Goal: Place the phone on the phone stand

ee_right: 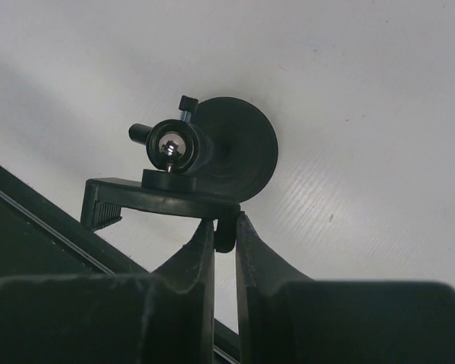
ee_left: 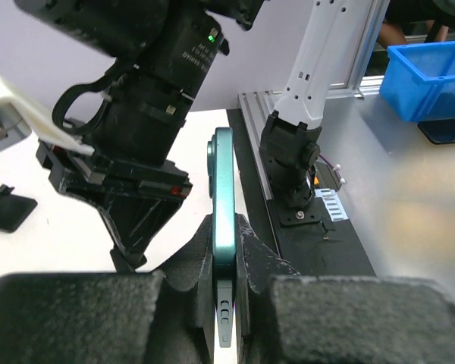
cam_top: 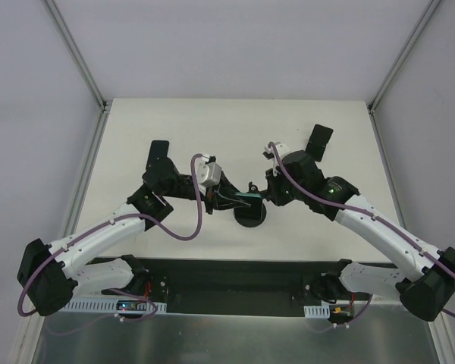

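The phone [ee_left: 224, 189] is slim with a teal edge, and my left gripper [ee_left: 225, 227] is shut on it, holding it on edge. In the top view the phone [cam_top: 239, 200] hangs just above the phone stand [cam_top: 250, 216], a black stand with a round base at the table's middle. In the right wrist view the stand [ee_right: 239, 144] shows a round base, a ball joint and a flat clamp bracket [ee_right: 155, 196]. My right gripper [ee_right: 225, 227] is shut on a small tab under that bracket. The two grippers [cam_top: 216, 193] [cam_top: 271, 193] face each other across the stand.
A black base rail [cam_top: 235, 277] runs along the near edge of the white table [cam_top: 235, 129]. The right arm's wrist [ee_left: 136, 152] sits close to the right of the phone. A blue bin [ee_left: 432, 76] stands off the table.
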{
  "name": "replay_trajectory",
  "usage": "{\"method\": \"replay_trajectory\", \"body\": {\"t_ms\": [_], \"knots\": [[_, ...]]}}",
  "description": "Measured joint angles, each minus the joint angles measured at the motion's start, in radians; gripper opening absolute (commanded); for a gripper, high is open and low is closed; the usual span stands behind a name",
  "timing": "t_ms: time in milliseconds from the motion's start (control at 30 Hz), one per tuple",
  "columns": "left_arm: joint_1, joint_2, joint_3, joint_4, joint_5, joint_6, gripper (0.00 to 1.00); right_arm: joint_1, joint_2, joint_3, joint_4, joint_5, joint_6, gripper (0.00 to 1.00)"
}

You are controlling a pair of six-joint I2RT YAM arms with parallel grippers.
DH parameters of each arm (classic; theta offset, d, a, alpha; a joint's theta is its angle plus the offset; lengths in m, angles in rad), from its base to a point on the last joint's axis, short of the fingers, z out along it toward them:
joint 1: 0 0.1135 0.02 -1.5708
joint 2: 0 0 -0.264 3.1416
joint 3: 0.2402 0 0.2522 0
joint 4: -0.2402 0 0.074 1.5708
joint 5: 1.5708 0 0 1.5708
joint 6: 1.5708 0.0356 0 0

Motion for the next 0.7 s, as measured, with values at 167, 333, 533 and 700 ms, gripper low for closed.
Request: {"method": "replay_trajectory", "body": {"t_ms": [167, 333, 533, 700], "knots": [[0.0, -0.036, -0.018, 0.018, 0.005, -0.002, 0.0, 0.001, 0.011, 0.008, -0.008, -0.023, 0.009, 0.38], [0.0, -0.195, -0.089, -0.047, -0.032, -0.005, 0.0, 0.033, 0.011, 0.008, -0.014, 0.004, 0.009, 0.42], [0.0, -0.359, -0.111, -0.138, -0.091, -0.014, 0.0, 0.042, 0.011, 0.008, -0.016, 0.035, 0.008, 0.35], [0.0, -0.37, -0.114, -0.179, -0.108, -0.021, 0.0, 0.043, 0.019, 0.008, -0.016, 0.059, 0.009, 0.32]]}}
